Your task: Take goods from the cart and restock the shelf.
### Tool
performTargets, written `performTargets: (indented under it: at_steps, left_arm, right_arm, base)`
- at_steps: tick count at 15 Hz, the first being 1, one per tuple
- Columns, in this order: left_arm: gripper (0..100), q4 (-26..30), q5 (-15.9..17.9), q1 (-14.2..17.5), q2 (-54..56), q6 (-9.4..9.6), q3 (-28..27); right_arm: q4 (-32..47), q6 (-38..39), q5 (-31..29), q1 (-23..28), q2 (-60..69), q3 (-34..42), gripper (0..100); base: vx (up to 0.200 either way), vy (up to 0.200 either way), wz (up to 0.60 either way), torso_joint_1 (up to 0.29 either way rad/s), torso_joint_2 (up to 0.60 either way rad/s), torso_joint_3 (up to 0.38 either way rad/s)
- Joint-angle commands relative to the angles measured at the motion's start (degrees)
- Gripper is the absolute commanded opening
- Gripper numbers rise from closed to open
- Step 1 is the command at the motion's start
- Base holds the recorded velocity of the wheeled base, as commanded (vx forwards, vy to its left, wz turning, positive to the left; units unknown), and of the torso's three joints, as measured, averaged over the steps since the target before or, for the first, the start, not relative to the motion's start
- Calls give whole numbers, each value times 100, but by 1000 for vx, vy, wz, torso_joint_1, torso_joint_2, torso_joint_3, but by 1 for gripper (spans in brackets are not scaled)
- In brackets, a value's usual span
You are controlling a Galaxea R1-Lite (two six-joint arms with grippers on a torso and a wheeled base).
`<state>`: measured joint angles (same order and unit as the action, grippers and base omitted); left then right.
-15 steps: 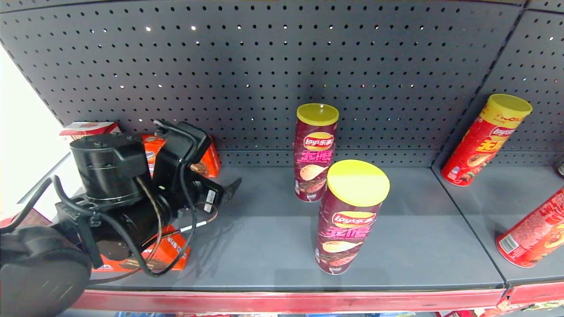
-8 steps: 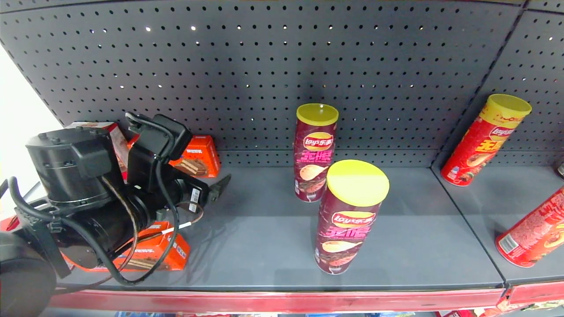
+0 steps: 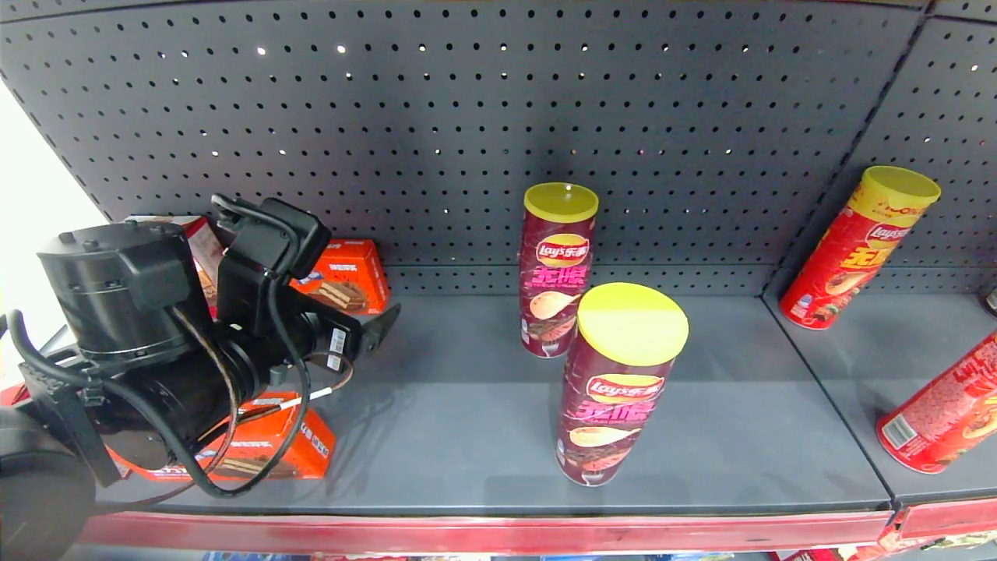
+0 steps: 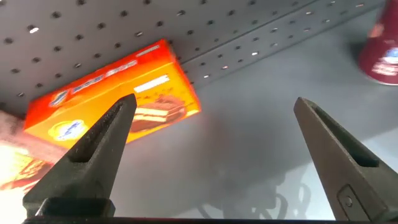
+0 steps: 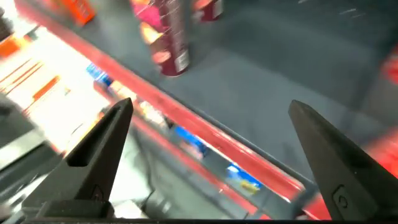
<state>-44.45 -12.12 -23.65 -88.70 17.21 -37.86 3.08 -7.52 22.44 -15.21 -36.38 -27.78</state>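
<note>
Grey pegboard (image 3: 467, 117) backs a dark shelf (image 3: 467, 421) with a red edge (image 3: 498, 534). Left jaws hang spread and empty just above the shelf. An orange box (image 4: 118, 93) lies ahead of them against the pegboard, and a second box (image 3: 300, 452) sits beneath the arm. Well to their right stand a rear can (image 3: 557, 269) and a front can (image 3: 619, 382). Right jaws — also spread, empty — hover short of the red edge, the front can beyond them.
</note>
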Motion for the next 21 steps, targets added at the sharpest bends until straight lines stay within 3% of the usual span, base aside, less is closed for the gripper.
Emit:
performTargets:
  at_steps: [1, 2, 6, 12, 21]
  left_arm:
    - [100, -3, -1, 62, -16, 1, -10]
    - [100, -11, -1, 71, -16, 1, -2]
    - [100, -143, -1, 80, -113, 1, -37]
    - [100, -170, 8, 308, -165, 1, -10]
    - [100, -178, 8, 343, -253, 19, -37]
  right_arm:
    - [-546, -21, -407, -940, -1311, 18, 100]
    - [-932, -12, -689, -1247, -1715, 62, 100]
    - [-968, 5, -1374, -1678, -2506, -78, 100]
    - [-1258, 14, -2121, -1810, -3710, -887, 100]
    - [-1556, -12, -2200, -1827, -4378, -1142, 100]
  base:
    - [0, 0, 0, 0, 0, 0]
    - [0, 0, 0, 0, 0, 0]
    - [0, 0, 0, 0, 0, 0]
    - [0, 0, 0, 0, 0, 0]
    - [0, 0, 0, 0, 0, 0]
